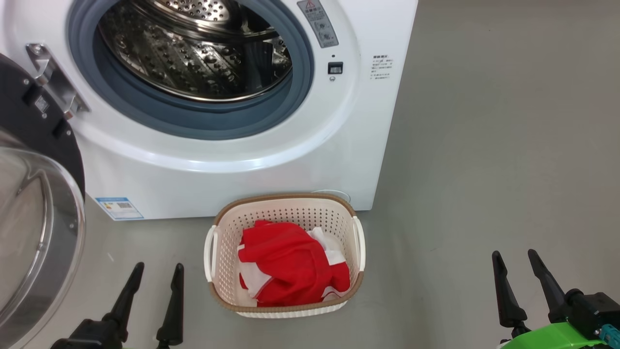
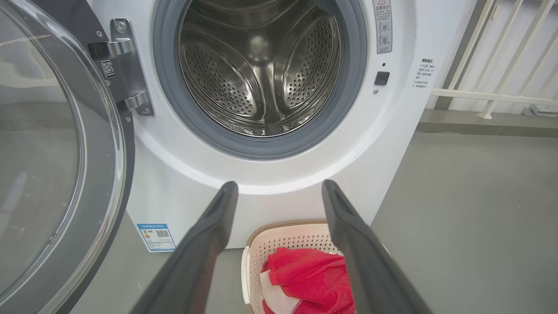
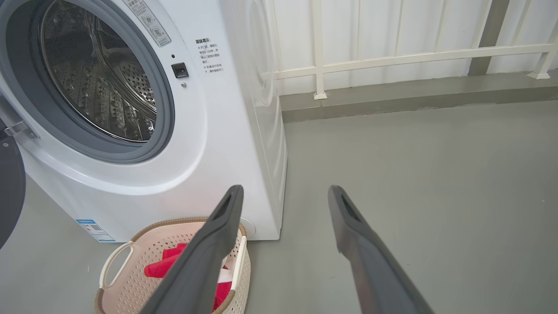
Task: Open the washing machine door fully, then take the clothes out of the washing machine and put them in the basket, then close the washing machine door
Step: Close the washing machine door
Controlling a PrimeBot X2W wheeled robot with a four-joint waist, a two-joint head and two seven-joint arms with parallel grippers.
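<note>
The white washing machine (image 1: 232, 165) stands with its steel drum (image 2: 261, 69) bare inside the grey-blue ring. Its black-rimmed glass door (image 1: 34, 213) hangs swung wide open at the left. On the floor in front sits the cream basket (image 1: 286, 305) holding the red and white clothes (image 1: 290, 266). My left gripper (image 1: 157, 271) is open and low, between the door and the basket, with nothing in it. My right gripper (image 1: 516, 259) is open too, well to the right of the basket over bare floor.
Grey floor (image 1: 508, 145) stretches to the right of the machine. A white railing (image 3: 392, 56) on a low kerb runs behind and beside it. The door's steel hinge (image 2: 124, 65) juts at the machine's left front.
</note>
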